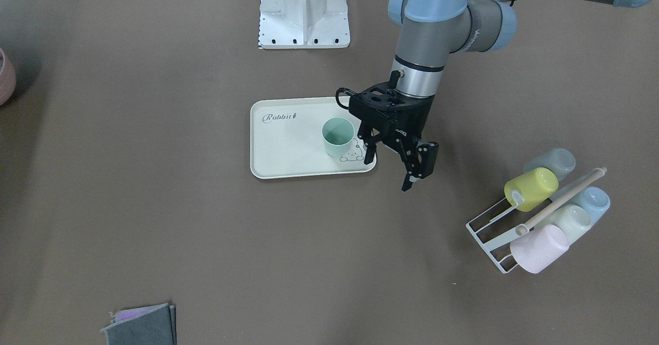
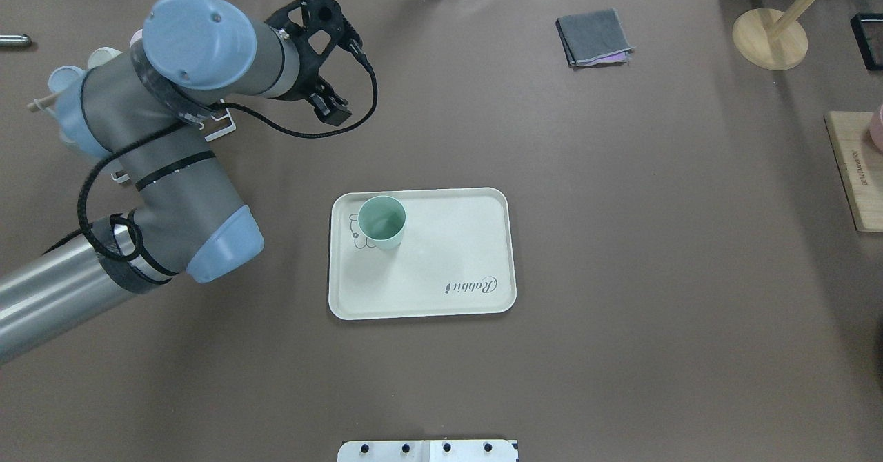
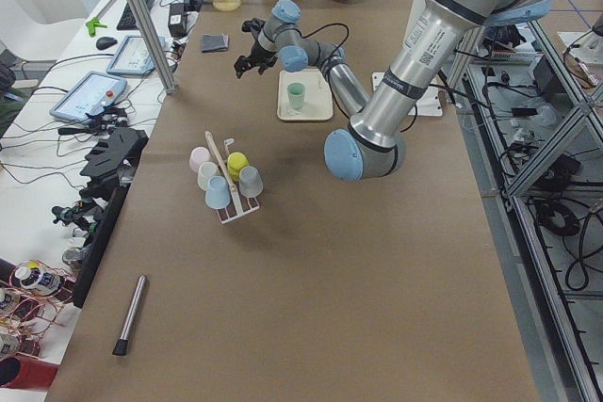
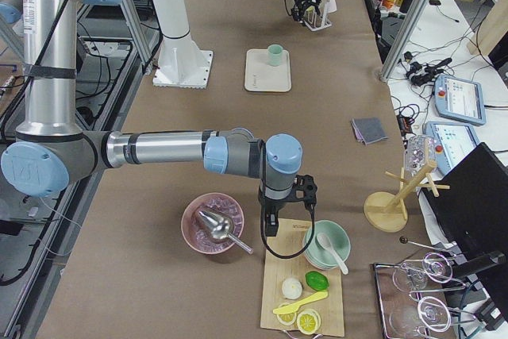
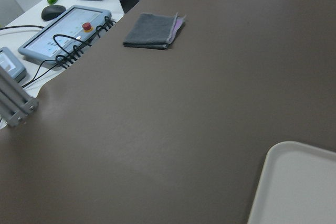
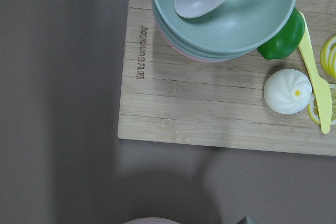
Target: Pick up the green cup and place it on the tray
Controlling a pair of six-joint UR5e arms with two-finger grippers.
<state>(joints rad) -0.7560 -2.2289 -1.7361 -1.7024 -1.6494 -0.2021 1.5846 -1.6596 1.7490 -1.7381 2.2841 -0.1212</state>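
The green cup [image 1: 338,136] stands upright on the cream tray [image 1: 288,154], over the bunny drawing. It also shows in the overhead view [image 2: 381,222] at the tray's [image 2: 441,269] far left corner. My left gripper [image 1: 388,167] is open and empty. It hangs above the table just beside the tray's edge, clear of the cup. The left wrist view shows a tray corner [image 5: 299,182]. My right gripper [image 4: 270,224] shows only in the exterior right view, over a wooden cutting board [image 6: 210,114]; it is open.
A wire rack with several pastel cups [image 1: 540,211] lies on the left arm's side. A folded grey cloth [image 2: 593,36] lies at the far edge. A wooden stand [image 2: 769,38] and the cutting board [image 2: 855,169] are at the right.
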